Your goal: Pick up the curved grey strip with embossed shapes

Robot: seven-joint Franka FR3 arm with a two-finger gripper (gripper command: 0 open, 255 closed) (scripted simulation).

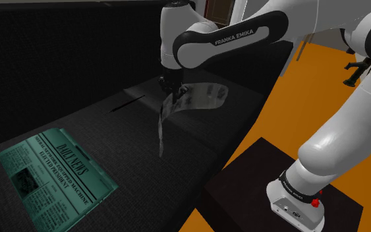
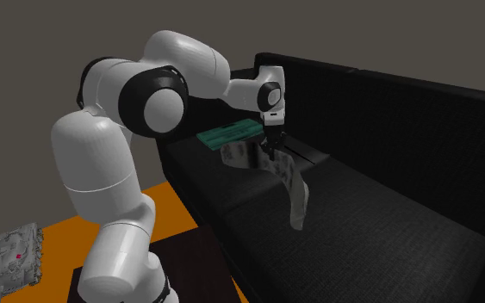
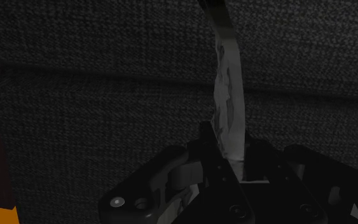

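Living room: black sofa point(image 2: 387, 215), newspaper point(image 1: 57, 173), orange floor point(image 1: 296, 112).

Around the black gripper point(image 1: 171, 88) and its hanging curved grey strip point(image 1: 200, 97), the black fabric sofa seat point(image 1: 171, 173) lay open — lots of room. The tall black sofa back point(image 1: 52, 59) blocked one side. A flat green newspaper point(image 1: 57, 173) and a thin black stick point(image 1: 127, 103) lay farther along.
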